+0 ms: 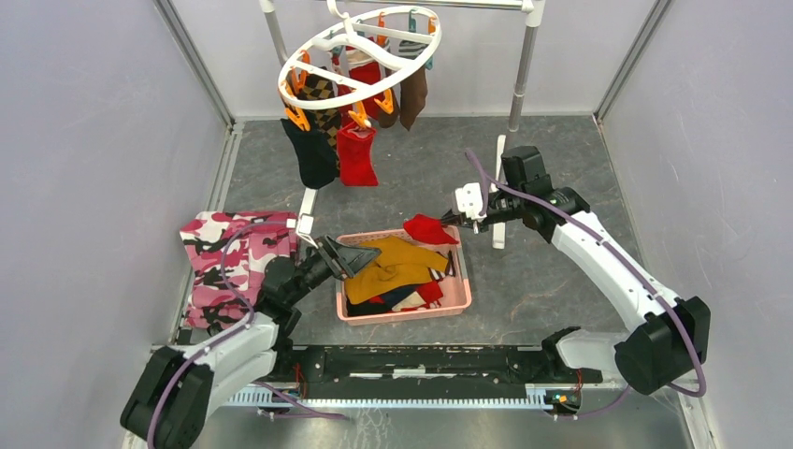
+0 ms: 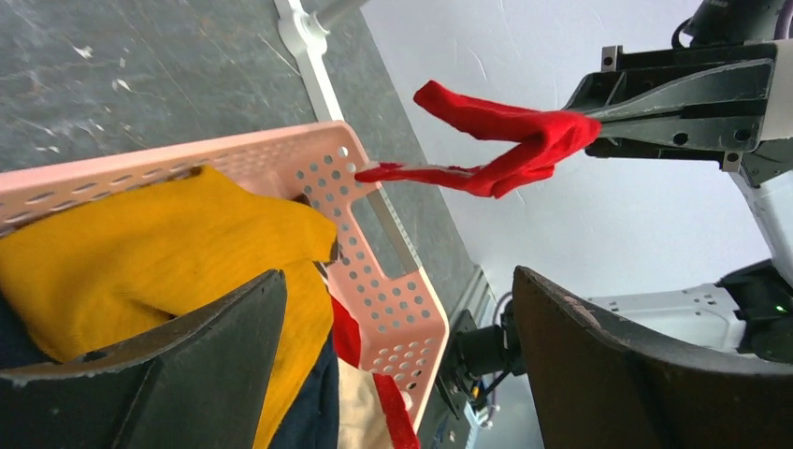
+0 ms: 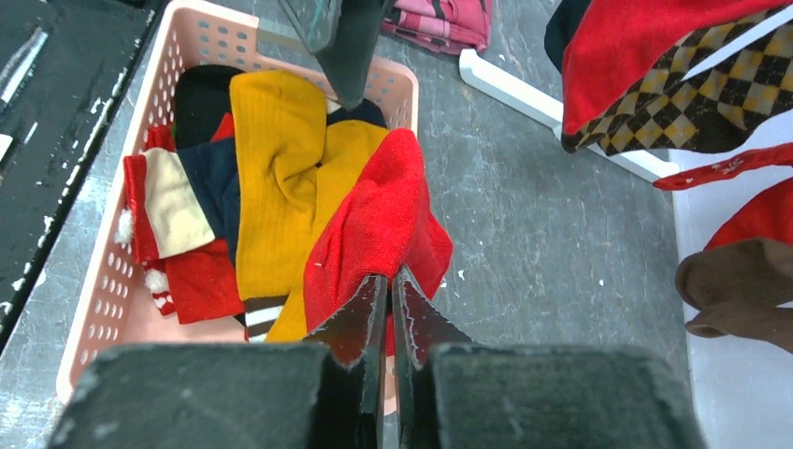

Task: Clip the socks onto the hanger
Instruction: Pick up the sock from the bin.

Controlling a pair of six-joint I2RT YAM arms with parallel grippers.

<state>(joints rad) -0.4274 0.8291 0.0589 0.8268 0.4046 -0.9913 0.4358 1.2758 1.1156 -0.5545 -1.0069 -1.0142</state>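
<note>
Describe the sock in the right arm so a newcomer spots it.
Start at the pink basket. Over its far right corner hangs a plain red sock, pinched in the right end effector. Every other sock lies in the basket or hangs clipped.

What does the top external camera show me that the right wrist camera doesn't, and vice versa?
Only top external: the whole white plastic round hanger with its orange clips, plus the left arm and right arm end to end. Only right wrist: the right pincer, jaws pressed shut on the soft red sock. Both: the pink perforated plastic basket, the mustard yellow sock inside it, the socks already hung.
</note>
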